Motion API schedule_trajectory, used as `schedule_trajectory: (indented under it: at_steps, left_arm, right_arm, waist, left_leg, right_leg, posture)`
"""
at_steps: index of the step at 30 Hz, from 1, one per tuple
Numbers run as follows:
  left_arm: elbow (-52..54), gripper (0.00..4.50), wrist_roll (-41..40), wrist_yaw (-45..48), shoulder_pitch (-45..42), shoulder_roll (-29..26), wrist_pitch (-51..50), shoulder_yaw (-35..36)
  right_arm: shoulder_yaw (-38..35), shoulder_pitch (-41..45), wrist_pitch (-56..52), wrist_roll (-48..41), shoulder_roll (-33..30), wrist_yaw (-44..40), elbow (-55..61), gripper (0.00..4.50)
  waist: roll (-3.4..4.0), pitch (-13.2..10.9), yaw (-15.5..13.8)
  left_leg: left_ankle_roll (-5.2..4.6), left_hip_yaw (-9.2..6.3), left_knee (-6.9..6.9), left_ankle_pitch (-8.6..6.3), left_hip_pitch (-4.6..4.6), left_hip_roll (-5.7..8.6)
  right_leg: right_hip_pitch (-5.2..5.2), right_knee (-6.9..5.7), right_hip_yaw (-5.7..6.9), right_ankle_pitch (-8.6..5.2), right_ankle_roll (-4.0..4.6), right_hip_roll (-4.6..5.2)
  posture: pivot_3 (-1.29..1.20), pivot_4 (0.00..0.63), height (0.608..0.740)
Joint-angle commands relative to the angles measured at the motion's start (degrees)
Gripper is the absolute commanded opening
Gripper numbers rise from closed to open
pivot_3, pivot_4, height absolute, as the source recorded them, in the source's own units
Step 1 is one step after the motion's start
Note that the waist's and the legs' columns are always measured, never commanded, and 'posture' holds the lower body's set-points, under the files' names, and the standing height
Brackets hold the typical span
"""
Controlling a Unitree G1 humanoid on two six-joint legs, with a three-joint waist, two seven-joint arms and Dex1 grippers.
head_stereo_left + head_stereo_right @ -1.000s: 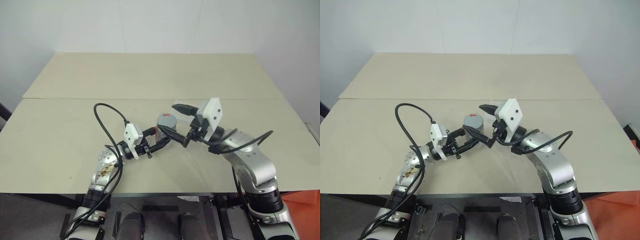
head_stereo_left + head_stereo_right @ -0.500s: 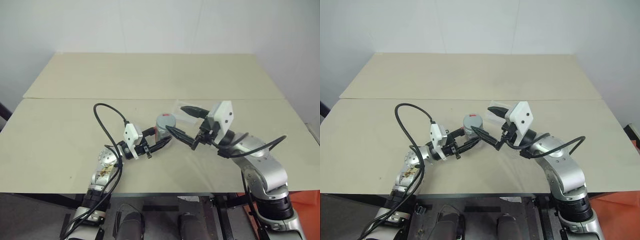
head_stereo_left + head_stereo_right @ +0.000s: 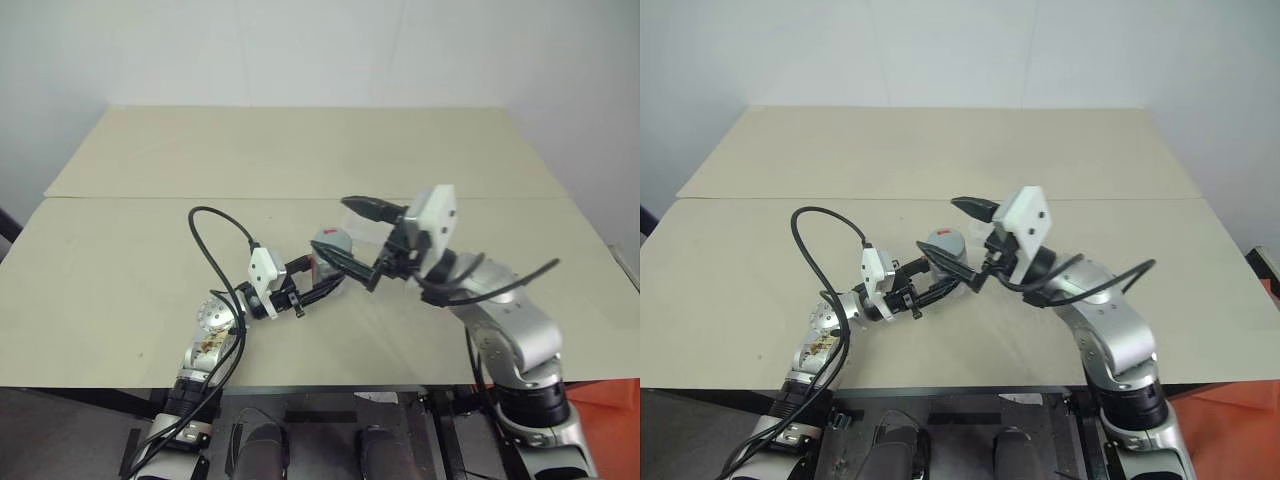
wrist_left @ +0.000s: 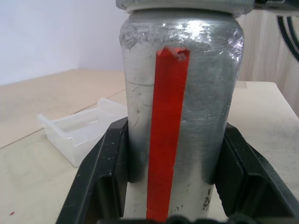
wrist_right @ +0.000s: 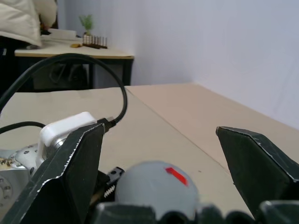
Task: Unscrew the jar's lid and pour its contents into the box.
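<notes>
jar [image 4: 180, 116] upright above the table [image 3: 120, 260], clamped in left gripper [image 3: 325, 280], grey lid [image 5: 156, 186] on, right gripper [image 3: 362, 240] spread wide around lid, box [image 4: 77, 130] on table just behind

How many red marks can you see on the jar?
2: a long red strip down the side of the jar, and a small red mark on its lid. Others may be hidden.

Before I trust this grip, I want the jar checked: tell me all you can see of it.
The jar is a narrow silvery cylinder, scuffed, with a red strip running up its side. Its grey lid, marked red on top, is still on. It stands upright, clamped between the fingers of the left gripper. The open right gripper straddles the lid, not touching it. The jar's base is hidden.
</notes>
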State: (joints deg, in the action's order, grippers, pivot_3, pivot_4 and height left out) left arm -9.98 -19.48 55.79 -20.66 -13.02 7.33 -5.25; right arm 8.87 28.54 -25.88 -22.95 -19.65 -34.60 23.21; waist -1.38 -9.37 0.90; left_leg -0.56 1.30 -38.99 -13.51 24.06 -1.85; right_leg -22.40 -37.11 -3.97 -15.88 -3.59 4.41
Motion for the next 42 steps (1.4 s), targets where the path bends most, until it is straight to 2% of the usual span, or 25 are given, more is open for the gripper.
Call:
schedule_trajectory:
  at_steps: [1, 7, 30, 42]
  left_arm:
    - [1.72, 2.13, -0.72, 0.23, -0.52, 0.26, 1.03, 0.07]
    - [2.19, 2.13, -0.85, -0.14, -0.22, 0.11, 1.07, 0.37]
    - [0.32, 2.13, -1.02, 0.87, -0.95, 0.3, 1.72, 0.59]
    - [0.33, 2.13, -0.96, 0.77, -0.81, 0.23, 1.86, 0.86]
  right_arm:
    - [0.91, 2.82, 2.41, 3.05, 1.12, 1.17, -2.03, 4.47]
    - [0.95, 2.52, 2.76, 4.5, 0.78, 0.28, -3.04, 4.47]
    - [-5.99, -7.02, 0.8, -0.59, -6.41, -1.57, 4.89, 4.47]
    - [-7.98, -9.67, 1.28, -1.64, -8.07, -2.0, 5.97, 4.47]
  waist:
    - [0.0, 0.0, -0.16]
    - [0.0, 0.0, -0.18]
    - [0.0, 0.0, -0.16]
    - [0.0, 0.0, -0.16]
  left_leg:
    - [0.0, 0.0, 0.0, 0.0, 0.0, 0.0]
    - [0.0, 0.0, 0.01, 0.0, 0.04, 0.0]
    - [0.0, -0.01, 0.01, 0.0, 0.04, -0.01]
    - [0.0, 0.0, 0.0, 0.0, 0.04, 0.0]
  right_leg:
    - [0.0, 0.0, 0.01, 0.0, 0.0, -0.01]
    - [-0.03, 0.02, 0.01, 0.0, 0.0, 0.01]
    - [-0.02, 0.02, 0.01, 0.0, 0.0, -0.01]
    - [-0.01, 0.02, 0.0, 0.0, 0.0, -0.01]
  posture:
    - [0.0, 0.15, 0.74]
    - [0.0, 0.15, 0.74]
    - [0.0, 0.15, 0.74]
    - [0.0, 0.15, 0.74]
